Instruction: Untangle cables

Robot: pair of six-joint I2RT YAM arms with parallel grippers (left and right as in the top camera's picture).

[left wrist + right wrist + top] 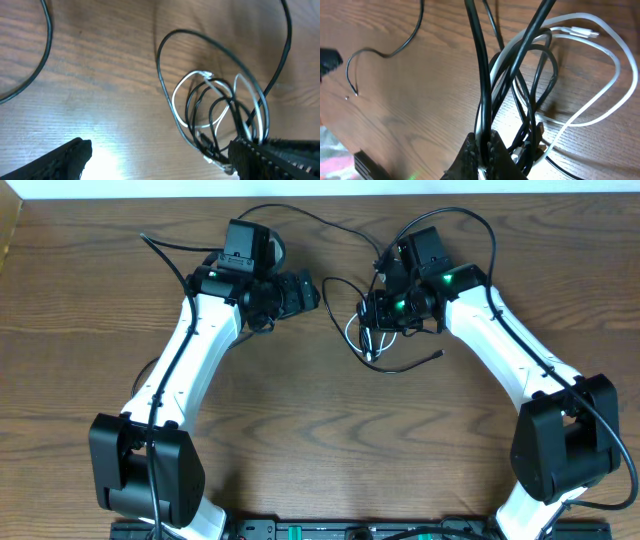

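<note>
**Right claw holds the tangle, left claw open**

Overhead: the cables (366, 340) sit knotted at the far middle of the worktop (320, 440), between the arms.

Left wrist: the left claw (165, 160) is spread wide beside the loops, probably to take a strand.

Right wrist: the right claw (485, 150) pinches black and white strands, seemingly anchoring the bundle.

No writing is legible.

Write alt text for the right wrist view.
The right gripper, shut, pinches the black cable where it tangles with loops of white cable. The loops spread over a wooden table.
</note>
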